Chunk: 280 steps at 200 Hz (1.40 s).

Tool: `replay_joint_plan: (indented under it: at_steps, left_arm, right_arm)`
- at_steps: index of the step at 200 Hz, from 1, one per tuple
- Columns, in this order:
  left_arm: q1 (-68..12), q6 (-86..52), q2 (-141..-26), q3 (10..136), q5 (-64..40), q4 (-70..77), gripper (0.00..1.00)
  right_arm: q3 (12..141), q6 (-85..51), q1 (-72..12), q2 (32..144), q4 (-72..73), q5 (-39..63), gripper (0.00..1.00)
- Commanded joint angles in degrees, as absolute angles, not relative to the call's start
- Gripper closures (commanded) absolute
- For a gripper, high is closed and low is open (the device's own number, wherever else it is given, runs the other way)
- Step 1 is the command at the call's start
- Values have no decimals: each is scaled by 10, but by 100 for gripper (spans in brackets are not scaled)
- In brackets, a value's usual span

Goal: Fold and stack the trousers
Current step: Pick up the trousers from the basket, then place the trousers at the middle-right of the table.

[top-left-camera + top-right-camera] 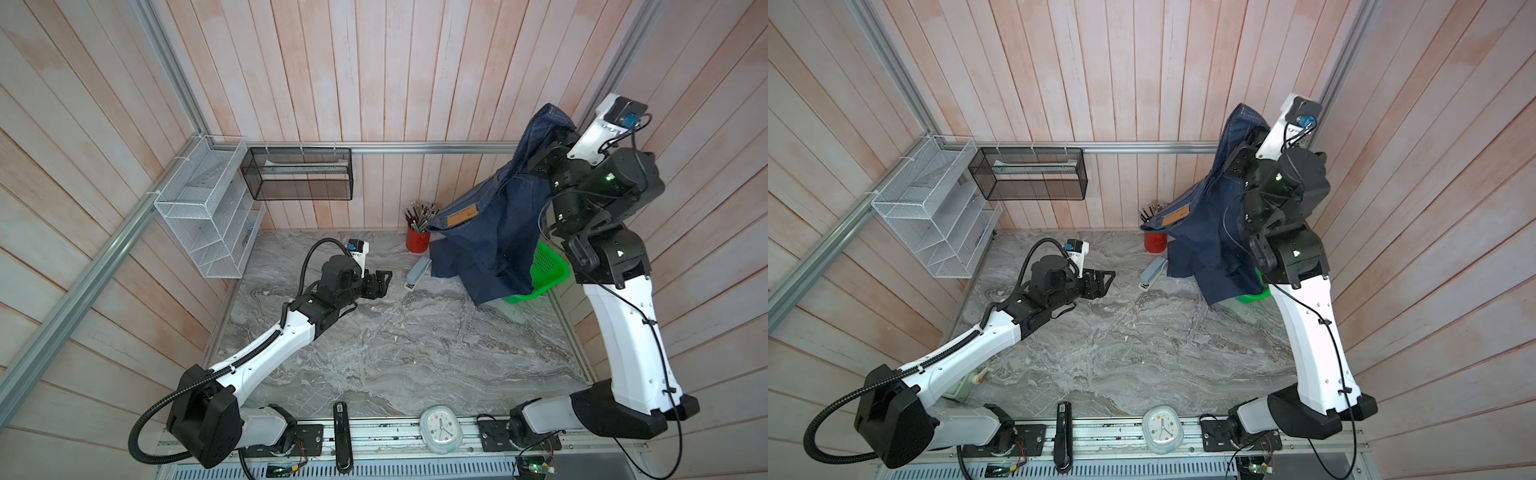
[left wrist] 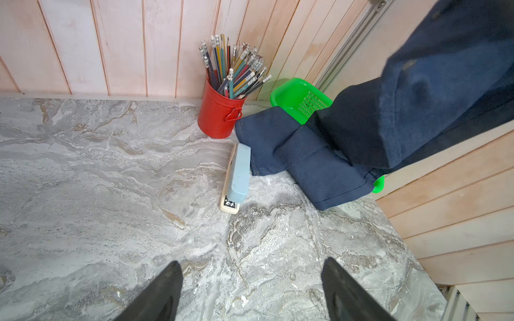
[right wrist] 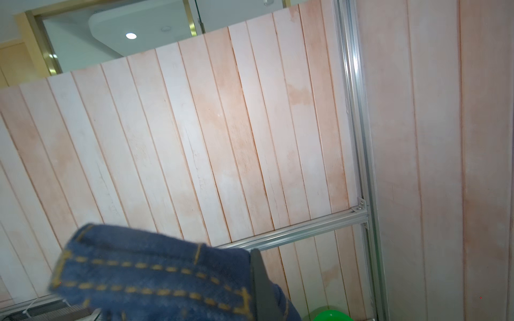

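Grey marbled stone is serving as the table [image 1: 395,353], with pale plank walls [image 1: 374,83] closing it in.

In both top views the right gripper [image 1: 555,135] is holding the trousers [image 1: 490,241] high over the two o'clock corner, clamped shut on their upper end. The denim is hanging in a loose bunch with the leather patch [image 1: 461,216] facing out. Its lower end is draping over a green basket [image 1: 550,266] and coming down beside a stapler [image 1: 417,272] and a red pencil cup [image 1: 417,243]. The left gripper [image 1: 384,284] is hovering wide open and empty, toward eleven o'clock of the table's middle and well apart from the cloth.

From the left wrist, the leg hems [image 2: 319,178] are lying crumpled on the table, one crossing the other, just beside the stapler.

From the right wrist, the stitched waistband [image 3: 155,272] is pressing against one dark finger [image 3: 260,280]. The other finger is hidden, so the grip is probably on one corner only.

By this showing the task is barely beginning. No fold is made and nothing is lying flat. Spreading, folding and stacking are all waiting.
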<state>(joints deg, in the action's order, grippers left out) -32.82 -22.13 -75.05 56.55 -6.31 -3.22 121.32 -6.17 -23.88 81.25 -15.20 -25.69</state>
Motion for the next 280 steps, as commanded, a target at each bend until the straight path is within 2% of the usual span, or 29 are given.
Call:
replay_joint_plan:
  at_steps: [1,46,127,175,218,280]
  left_arm:
    - [-333,-221,-720,536,-85,43,19]
    - [-361,-186,-672,473,-100,147,17]
    - [-410,-120,-631,427,-122,268,16]
    - [-445,-72,-620,428,-136,305,12]
    - [-464,-57,-619,436,-139,323,0]
    - [-468,-47,-602,452,-145,311,0]
  right_arm:
    - [1248,-8,-278,785,-109,-283,100]
    - [1307,49,-371,768,-76,-280,100]
    - [1460,-13,-374,766,-75,-143,100]
    - [1466,-59,-374,741,-49,-78,100]
    - [1491,-62,-374,770,-62,-72,100]
    - [1462,-8,-374,837,-165,-145,100]
